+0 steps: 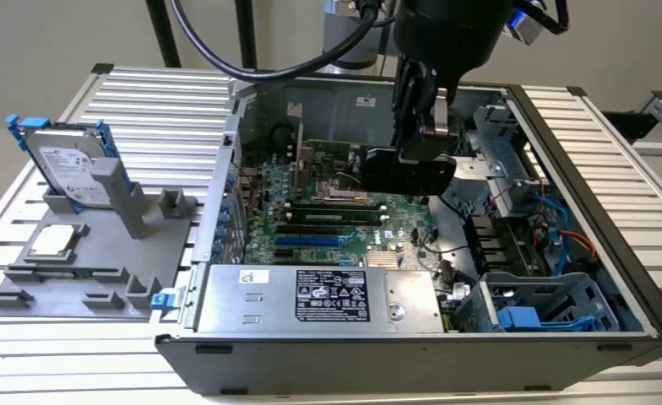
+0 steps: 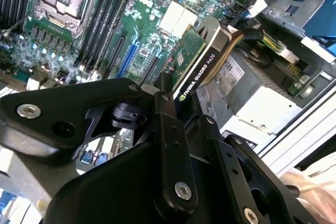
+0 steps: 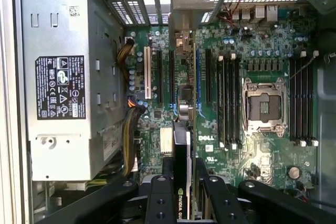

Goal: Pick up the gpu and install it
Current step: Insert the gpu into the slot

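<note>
Worktop (image 1: 139, 93): ribbed silver aluminium slats, spanning the exterior view. Directly on it: open computer case (image 1: 421, 363), centre to right of frame, lying on its side with interior facing up; grey parts holder (image 1: 94, 261), left of frame, just beside the case.

My gripper (image 2: 176, 103) clamps the gpu (image 2: 197, 59) edge-on between black fingers (image 2: 170, 129). The card hangs tilted above the green motherboard (image 2: 105, 19), beside the grey power supply (image 2: 252, 93).
</note>
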